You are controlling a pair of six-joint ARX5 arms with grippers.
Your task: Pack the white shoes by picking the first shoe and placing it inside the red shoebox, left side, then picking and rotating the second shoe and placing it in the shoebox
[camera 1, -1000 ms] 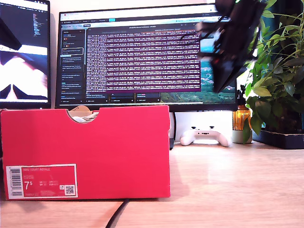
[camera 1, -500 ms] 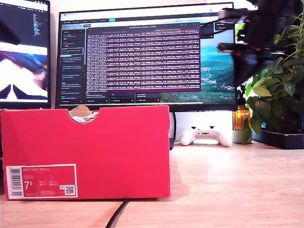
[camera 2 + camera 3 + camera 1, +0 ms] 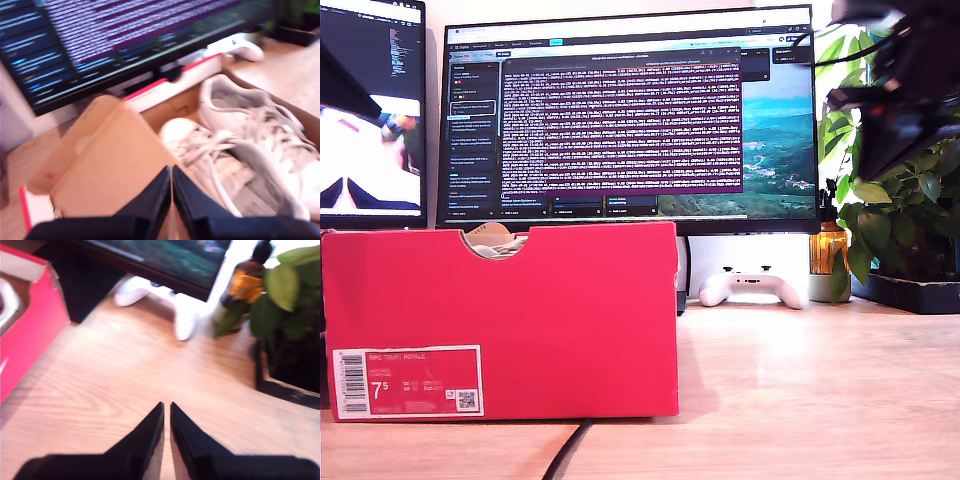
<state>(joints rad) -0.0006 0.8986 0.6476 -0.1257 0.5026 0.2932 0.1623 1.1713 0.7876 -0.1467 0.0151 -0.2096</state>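
The red shoebox (image 3: 500,320) stands on the wooden desk (image 3: 800,390) in front of the monitor (image 3: 630,120), its barcode label (image 3: 406,381) facing the exterior camera. Both white shoes (image 3: 250,150) lie inside it side by side — laces up, seen from above in the first wrist view — next to the box's brown cardboard flap (image 3: 100,165). My first gripper (image 3: 171,187) hangs above the box's interior, its jaws pressed together and holding nothing. My second gripper (image 3: 166,422) hovers over bare desk beside the shoebox, jaws nearly together and empty, with the white game controller (image 3: 145,292), an amber bottle (image 3: 245,282) and a potted plant (image 3: 290,305) beyond it.
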